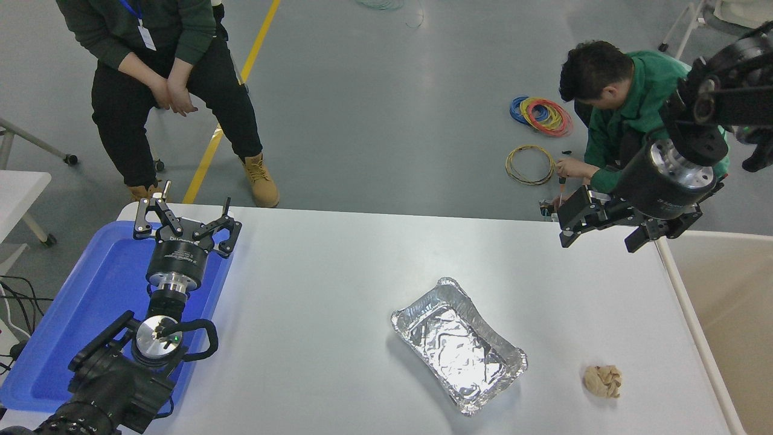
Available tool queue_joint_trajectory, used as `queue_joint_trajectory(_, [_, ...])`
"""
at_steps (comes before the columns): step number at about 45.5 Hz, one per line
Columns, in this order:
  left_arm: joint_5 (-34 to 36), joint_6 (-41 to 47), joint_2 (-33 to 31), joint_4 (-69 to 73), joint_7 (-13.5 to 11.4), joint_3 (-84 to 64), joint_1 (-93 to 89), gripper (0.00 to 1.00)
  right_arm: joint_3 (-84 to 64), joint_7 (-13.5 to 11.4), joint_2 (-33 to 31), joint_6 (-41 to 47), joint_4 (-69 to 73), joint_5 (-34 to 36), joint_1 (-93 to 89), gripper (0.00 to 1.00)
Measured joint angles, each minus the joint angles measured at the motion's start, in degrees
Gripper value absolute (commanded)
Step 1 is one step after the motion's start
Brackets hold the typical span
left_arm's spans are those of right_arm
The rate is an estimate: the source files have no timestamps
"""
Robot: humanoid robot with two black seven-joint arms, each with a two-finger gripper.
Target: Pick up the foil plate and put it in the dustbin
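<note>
The foil plate (459, 345) lies flat on the white table (326, 302), right of its middle, set on a slant and empty. The dustbin (724, 314) stands at the table's right edge, its white rim and beige inside partly in view. My right gripper (601, 232) is open and empty, high over the table's far right corner, well apart from the plate and just left of the dustbin's rim. My left gripper (184, 217) is open and parked over the blue tray at the lower left.
A flat blue tray (90, 302) lies at the table's left edge. A crumpled tan paper ball (603, 381) lies right of the foil plate. One person sits beyond the far left corner. Another crouches by cable coils (540, 115) beyond the far right.
</note>
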Motion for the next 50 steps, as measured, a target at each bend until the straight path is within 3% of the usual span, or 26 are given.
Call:
queue_joint_trajectory(23, [0.0,0.01,-0.02,0.0,-0.01,0.0,0.0,1.0,1.05,-0.05,0.28,-19.7,6.58,7.64,-16.67,1.0])
queue_joint_trajectory(50, [0.0,0.0,-0.02,0.0,0.0,0.0,0.0,1.0,10.65,-0.04,0.78,-28.6,10.41,9.54,-25.89,0.99])
